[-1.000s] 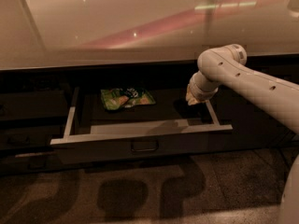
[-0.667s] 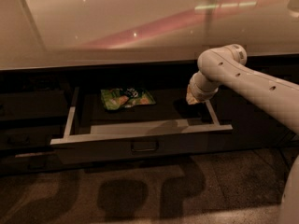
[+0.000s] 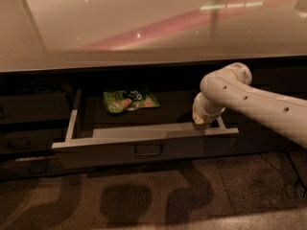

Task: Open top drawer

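The top drawer (image 3: 115,150) stands pulled out under the counter, its dark grey front facing me with a small loop handle (image 3: 147,151) at the centre. Its pale side edges and dark floor show. A green snack bag (image 3: 129,100) lies on the floor at the back middle. My white arm (image 3: 254,99) reaches in from the right. My gripper (image 3: 201,121) points down at the drawer's right front corner, just behind the front panel's top edge.
A glossy pale countertop (image 3: 144,28) overhangs the drawer. Slimmer dark drawer fronts (image 3: 29,109) sit to the left. A speckled floor (image 3: 144,200) with arm shadows lies in front.
My gripper has moved from the back right of the drawer toward its front right edge. The drawer and the bag have not moved.
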Available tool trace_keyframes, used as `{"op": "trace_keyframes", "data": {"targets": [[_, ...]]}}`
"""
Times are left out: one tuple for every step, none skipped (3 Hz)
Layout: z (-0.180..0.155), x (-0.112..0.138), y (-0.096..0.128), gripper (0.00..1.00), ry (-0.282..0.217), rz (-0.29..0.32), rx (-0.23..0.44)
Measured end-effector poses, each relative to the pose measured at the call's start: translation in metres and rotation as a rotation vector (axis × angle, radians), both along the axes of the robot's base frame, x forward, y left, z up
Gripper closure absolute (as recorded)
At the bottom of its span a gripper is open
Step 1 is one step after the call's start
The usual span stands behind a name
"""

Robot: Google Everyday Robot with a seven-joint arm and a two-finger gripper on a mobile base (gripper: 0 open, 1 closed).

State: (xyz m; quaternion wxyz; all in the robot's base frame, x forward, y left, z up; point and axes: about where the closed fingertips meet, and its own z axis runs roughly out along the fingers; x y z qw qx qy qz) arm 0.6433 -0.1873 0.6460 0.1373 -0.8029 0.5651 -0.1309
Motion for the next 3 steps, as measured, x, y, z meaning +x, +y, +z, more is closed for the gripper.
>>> {"op": "trace_keyframes", "data": {"targets": [[-0.004, -0.037, -0.016, 1.0, -0.054, 0.013, -0.071], [-0.002, -0.039, -0.018, 1.0, -0.054, 0.015, -0.077], [-0.021, -0.062, -0.029, 0.81, -0.048, 0.011, -0.142]]}}
